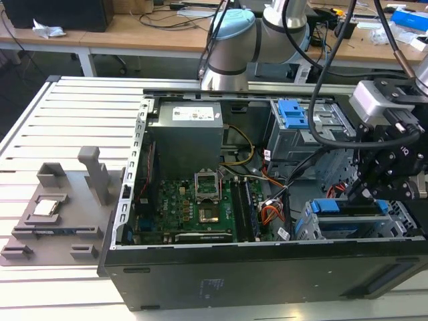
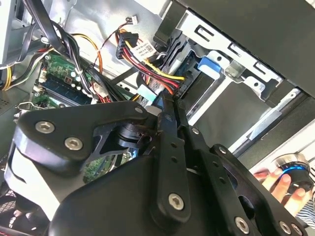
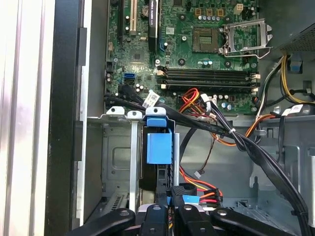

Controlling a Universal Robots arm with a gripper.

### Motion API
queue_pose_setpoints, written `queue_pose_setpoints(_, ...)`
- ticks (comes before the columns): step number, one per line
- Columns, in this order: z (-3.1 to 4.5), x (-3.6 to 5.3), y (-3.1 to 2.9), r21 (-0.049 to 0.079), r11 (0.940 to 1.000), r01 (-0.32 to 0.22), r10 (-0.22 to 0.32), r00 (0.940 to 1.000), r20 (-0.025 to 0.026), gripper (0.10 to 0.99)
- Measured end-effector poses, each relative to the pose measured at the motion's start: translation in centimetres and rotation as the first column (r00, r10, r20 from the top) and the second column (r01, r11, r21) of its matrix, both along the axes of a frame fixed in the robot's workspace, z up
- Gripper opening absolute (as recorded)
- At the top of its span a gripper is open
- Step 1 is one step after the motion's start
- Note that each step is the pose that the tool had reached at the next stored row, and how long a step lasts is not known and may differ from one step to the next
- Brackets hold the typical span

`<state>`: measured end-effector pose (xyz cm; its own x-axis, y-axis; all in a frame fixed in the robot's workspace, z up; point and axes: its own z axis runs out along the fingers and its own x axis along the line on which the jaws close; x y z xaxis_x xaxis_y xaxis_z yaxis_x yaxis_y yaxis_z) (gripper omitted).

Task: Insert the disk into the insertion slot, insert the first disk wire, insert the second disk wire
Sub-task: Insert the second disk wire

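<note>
One disk [image 1: 348, 206] already sits in the insertion slot [image 1: 306, 229], blue carrier showing. Jaws of the gripper [image 1: 366, 192] appear clenched on a disk wire [image 2: 147, 66] plug, held at the disk's end, presumably for mating.

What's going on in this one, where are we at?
A robot arm is working inside an open computer case. The disk, in its blue carrier, already sits in the insertion slot. The tool is down at the disk's end, beside a bundle of red, yellow and black wires. Whether any wire is plugged into the disk yet cannot be told.
</note>
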<state>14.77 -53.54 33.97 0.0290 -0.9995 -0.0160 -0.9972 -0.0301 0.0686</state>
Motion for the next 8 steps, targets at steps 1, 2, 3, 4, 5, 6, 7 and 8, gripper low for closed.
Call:
queue_pose_setpoints(1,0.27,-0.01,0.0,0.004,1.0,0.0,0.0,1.0,0.0002,0.153)
queue_pose_setpoints(2,0.32,-0.02,0.0,0.007,1.0,0.0,0.0,1.0,0.0001,0.153)
queue_pose_setpoints(3,0.31,-0.02,0.0,0.009,1.0,0.0,0.0,1.0,0.0001,0.153)
queue_pose_setpoints(4,0.27,-0.02,-0.02,0.009,1.0,0.0,0.0,1.0,0.0001,0.153)
queue_pose_setpoints(5,0.22,-0.02,-0.04,0.01,1.0,0.0,0.0,1.0,0.0001,0.153)
queue_pose_setpoints(6,0.18,-0.02,-0.07,0.01,0.9999,0.0,0.0,1.0,0.0001,0.153)
queue_pose_setpoints(7,0.16,-0.02,-0.11,0.01,1.0,0.0,0.0,1.0,0.0001,0.153)
queue_pose_setpoints(8,0.09,-0.02,-0.2,0.01,1.0,0.0,0.0,1.0,0.0001,0.153)
